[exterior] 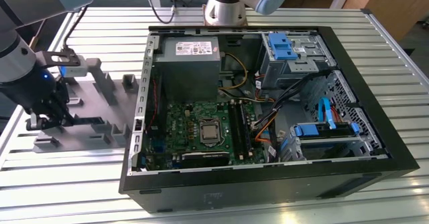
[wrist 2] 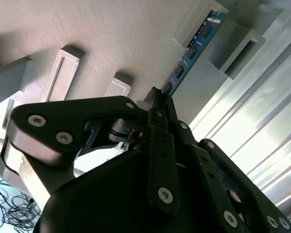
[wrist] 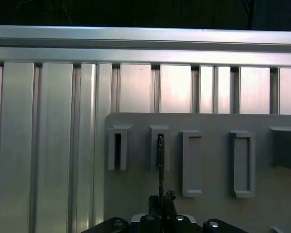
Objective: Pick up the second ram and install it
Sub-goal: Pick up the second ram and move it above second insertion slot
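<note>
Holding second ram, gripper; second wrist view: chips.

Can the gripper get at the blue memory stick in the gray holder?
Likely yes: the gripper is shut on the second ram, which stands in the gray holder; nothing blocks it.

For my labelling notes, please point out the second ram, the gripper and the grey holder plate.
second ram [wrist 2: 190, 54], second wrist view, blue board face.
gripper [wrist 2: 160, 97], second wrist view, midway between its fingertips.
grey holder plate [wrist: 213, 160], first wrist view, bare surface between two slots.
</note>
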